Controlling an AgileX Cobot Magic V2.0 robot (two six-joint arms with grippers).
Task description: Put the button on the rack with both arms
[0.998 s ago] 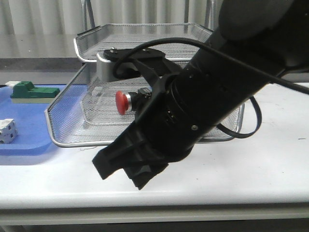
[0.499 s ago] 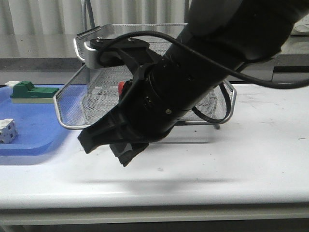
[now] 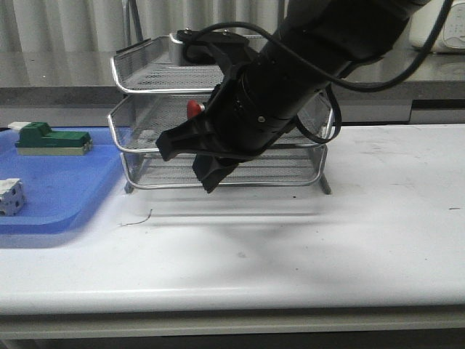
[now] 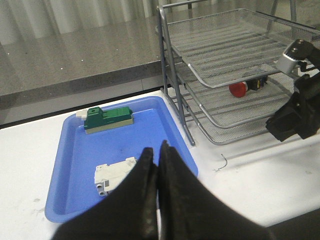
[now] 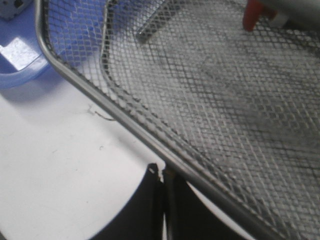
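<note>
At the far left a blue tray (image 3: 51,196) is seen on the table (image 3: 305,240), with a green block (image 4: 107,118) and a white block (image 4: 114,174) in it. The left gripper (image 4: 159,165) is held above this tray with its fingers pressed together and nothing between them. Just right of the tray stands the rack (image 3: 145,87). The button (image 4: 245,87) is lying on its side on the middle tier, red head toward the tray, free of both grippers. It is judged light, rigid and apt to roll on the mesh; the squarer body behind the collar would be the surer place to pinch, not the smooth domed head. In front of the rack, the right gripper (image 3: 190,151) hangs closed and empty.
</note>
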